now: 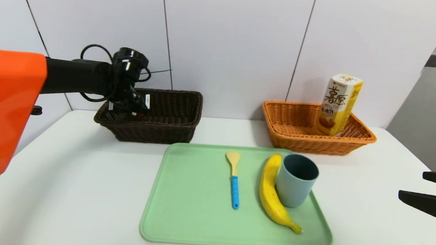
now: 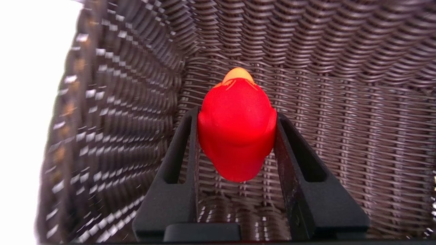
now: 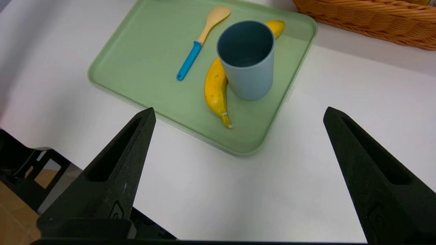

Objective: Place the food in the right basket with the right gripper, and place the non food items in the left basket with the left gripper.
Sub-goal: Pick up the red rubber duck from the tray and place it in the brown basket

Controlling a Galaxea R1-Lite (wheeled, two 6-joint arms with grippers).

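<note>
Overall, the head view showed the left gripper [image 1: 137,108] at the middle left of the frame, reaching into the dark basket [image 1: 172,125] over its left end, the arm entering from the left edge. A speck of red showed at the fingertips; the grasp could not be judged from here. At the upper right, the snack box [image 1: 339,104] leaned inside the orange basket [image 1: 293,136] against its right wall. On the green tray [image 1: 182,211] at lower centre lay the spoon [image 1: 233,178], bowl towards the top of the frame, with the banana [image 1: 270,195] to its right, touching the upright cup [image 1: 296,180]. The right gripper [image 1: 431,190] stood at the right edge, over the table [image 1: 66,189] and well apart from the tray.

From the left wrist view, the left gripper [image 2: 236,117] was clamped on the red duck [image 2: 236,132], one finger pressed against each side. The duck hung above the woven floor of the dark basket [image 2: 340,119], near the wall at frame left.

From the right wrist view, the right gripper [image 3: 238,115] was spread wide with nothing between its fingers. Beyond it, in the upper half of the frame, sat the tray [image 3: 143,61] with spoon [image 3: 201,39], banana [image 3: 214,90] and cup [image 3: 246,61]. A strip of the orange basket [image 3: 368,18] crossed the upper right corner.
</note>
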